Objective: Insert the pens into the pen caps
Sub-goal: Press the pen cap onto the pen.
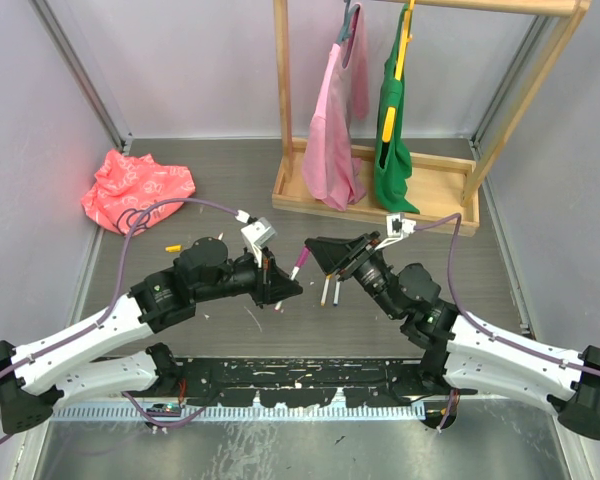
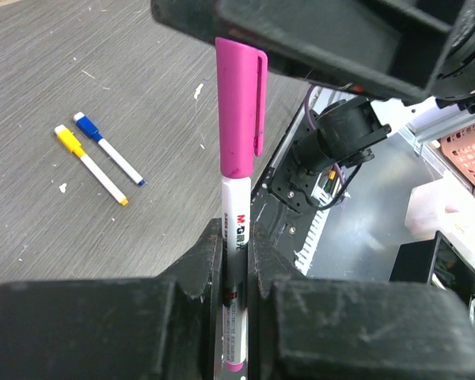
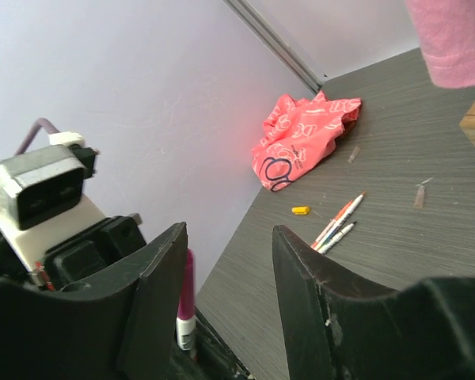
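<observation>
While left jaws clamp a pink pen (image 2: 237, 210), right jaws apart, red cloth (image 1: 137, 188), rack (image 1: 445, 182) behind.

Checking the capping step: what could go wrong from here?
The left hand pinches the pink pen low on its barrel, so a sideways push could tilt it. The open right hand sits close by the cap; pulling away, a finger might knock it loose.

Black-and-white left arm (image 1: 100, 335) and right arm (image 1: 500, 350) reaching inward, left end effector (image 1: 280, 285) pinched tight on pink-capped white pen (image 2: 237, 198), right end effector (image 1: 325, 255) spread apart, facing it
</observation>
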